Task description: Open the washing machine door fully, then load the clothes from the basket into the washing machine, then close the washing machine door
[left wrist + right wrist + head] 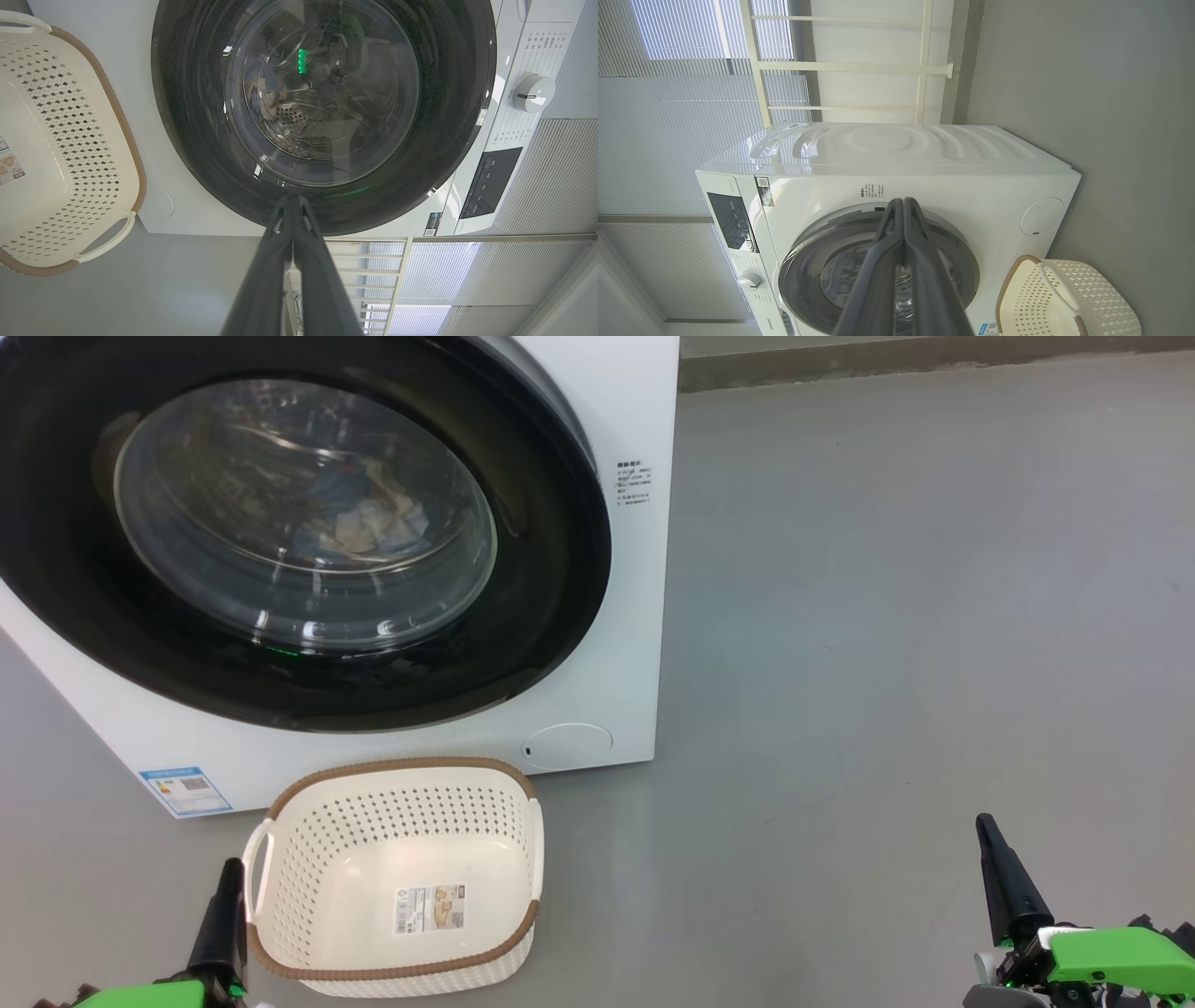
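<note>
Left wrist view shows my left gripper [292, 199] with its two long dark fingers pressed together at the tips and nothing between them. They point at the lower edge of the large round glossy black washing machine door [322, 93] without touching it. My right gripper [903, 201] is pinched just as narrow and is empty too, aimed at the top of that door. In the head view the two grippers sit at the lower left and lower right corners, well back from the machine.

Just beside my left fingers the small cream-white perforated plastic basket [401, 767] stands on the grey floor [887, 616], close in front of the big white boxy washing machine [635, 616]. It holds only the label [429, 907] on its bottom. The light blue and cream clothes [364, 523] lie in the drum, seen through the door glass at the upper left.

The door looks flush with the front, so I judge the loading done and the closing at its end. I cannot see the latch. To make sure of it I would press with closed tips on the black ring, not the bulging glass, pushing squarely and slowly and keeping my arm clear of the basket.
</note>
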